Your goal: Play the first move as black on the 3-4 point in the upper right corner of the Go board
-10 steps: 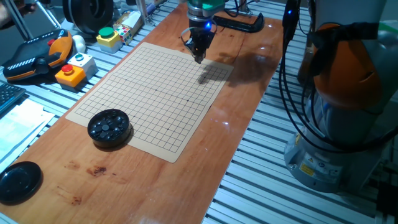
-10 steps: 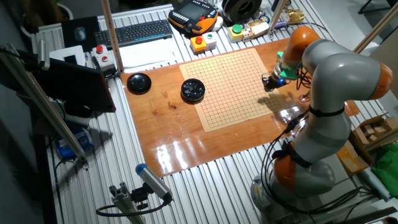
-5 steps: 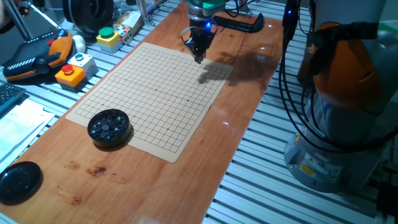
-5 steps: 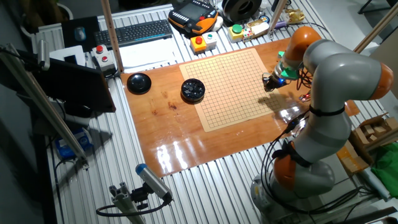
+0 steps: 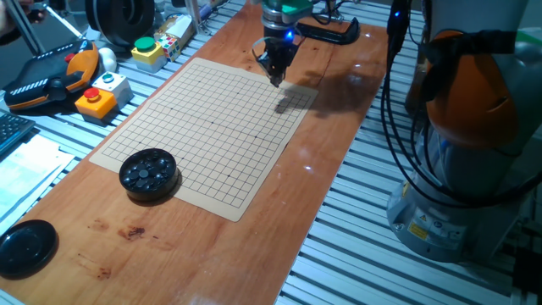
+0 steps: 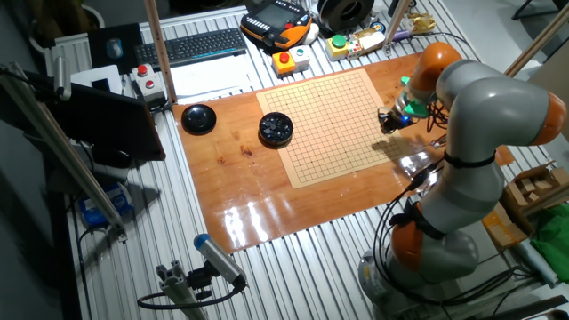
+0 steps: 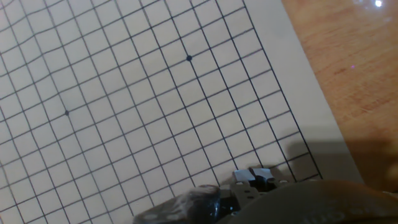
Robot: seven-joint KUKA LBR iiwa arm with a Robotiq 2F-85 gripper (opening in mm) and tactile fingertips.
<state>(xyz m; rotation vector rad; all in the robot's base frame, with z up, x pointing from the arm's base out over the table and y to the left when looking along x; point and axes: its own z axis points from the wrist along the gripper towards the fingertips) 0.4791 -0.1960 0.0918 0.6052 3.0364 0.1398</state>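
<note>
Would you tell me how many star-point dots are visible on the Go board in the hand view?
2: one dot sits in the upper middle, nearer the right edge of the board; the other dot is at the left. More may lie hidden outside the frame.

The Go board [image 5: 203, 127] is viewed low and obliquely in one fixed view, high and distant in the other [image 6: 333, 124]; its grid just ahead of the fingers [image 7: 249, 180] is seen closely in the hand view.
</note>
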